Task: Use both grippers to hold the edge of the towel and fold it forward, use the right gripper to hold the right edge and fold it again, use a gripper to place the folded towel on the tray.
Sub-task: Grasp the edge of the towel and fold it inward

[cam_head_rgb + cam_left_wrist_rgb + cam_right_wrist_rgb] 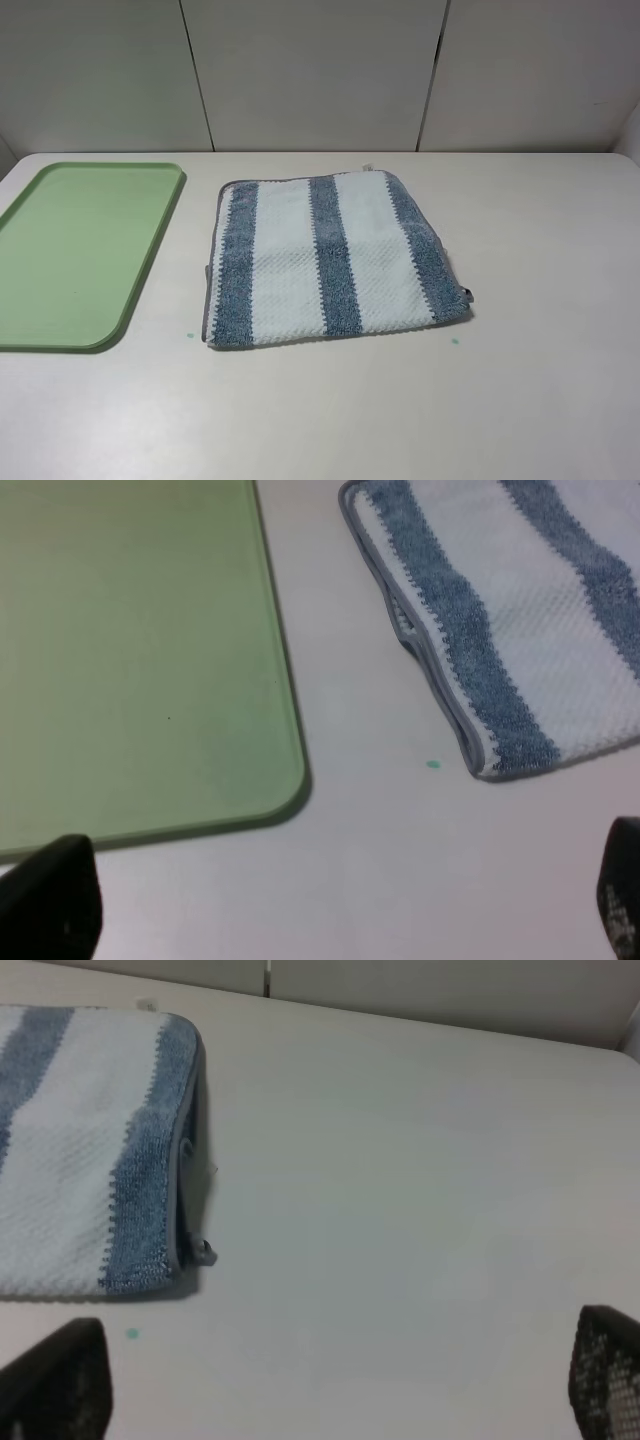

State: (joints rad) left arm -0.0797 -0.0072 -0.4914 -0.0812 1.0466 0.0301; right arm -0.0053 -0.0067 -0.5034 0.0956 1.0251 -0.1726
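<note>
The towel point(330, 260), striped blue-grey and white, lies flat in the middle of the table with doubled layers showing at its side edges. Its grey hem point(425, 655) runs down the left side, and a small grey loop point(203, 1250) sticks out at the near right corner. The pale green tray point(80, 250) rests empty to the towel's left. No arm shows in the exterior high view. My left gripper point(330, 910) is open over bare table, near the tray's point(130, 650) near corner and the towel's point(520, 610) near left corner. My right gripper point(330, 1380) is open, nearer than the towel's point(80, 1150) right corner.
Small green marks dot the white tabletop point(540, 400) by the towel's near corners point(188, 336) point(455, 340). A panelled white wall point(320, 70) closes the far side. Bare table stretches to the right of the towel and in front of it.
</note>
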